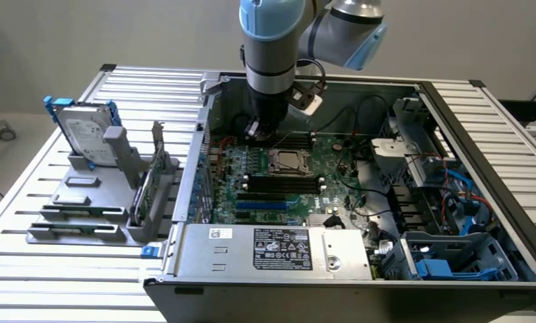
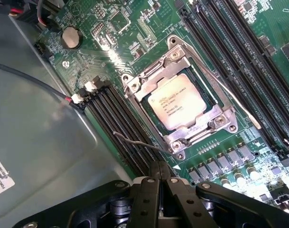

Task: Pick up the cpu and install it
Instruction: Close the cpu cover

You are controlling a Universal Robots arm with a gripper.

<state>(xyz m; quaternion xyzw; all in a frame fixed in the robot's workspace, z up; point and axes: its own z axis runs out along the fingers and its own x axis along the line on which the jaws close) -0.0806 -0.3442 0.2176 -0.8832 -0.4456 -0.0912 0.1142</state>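
gripper shut and empty over the board, cpu lying in its socket

we see a slatted surface (image 1: pixel 52 289) carrying an open computer case (image 1: pixel 340 303), with the arm (image 1: pixel 270 54) reaching down into it above the green motherboard (image 1: pixel 340 175). on the exterior view's left a hard drive (image 1: pixel 84 131) stands upright in a grey rack (image 1: pixel 79 195). near the board's middle the metal-framed socket (image 2: pixel 132 85) surrounds the cpu (image 2: pixel 175 102), which lies flat inside it, silver top up. the gripper (image 2: pixel 159 167) hangs just beside the socket over the black memory slots (image 2: pixel 120 123), fingers pressed together with nothing between them.
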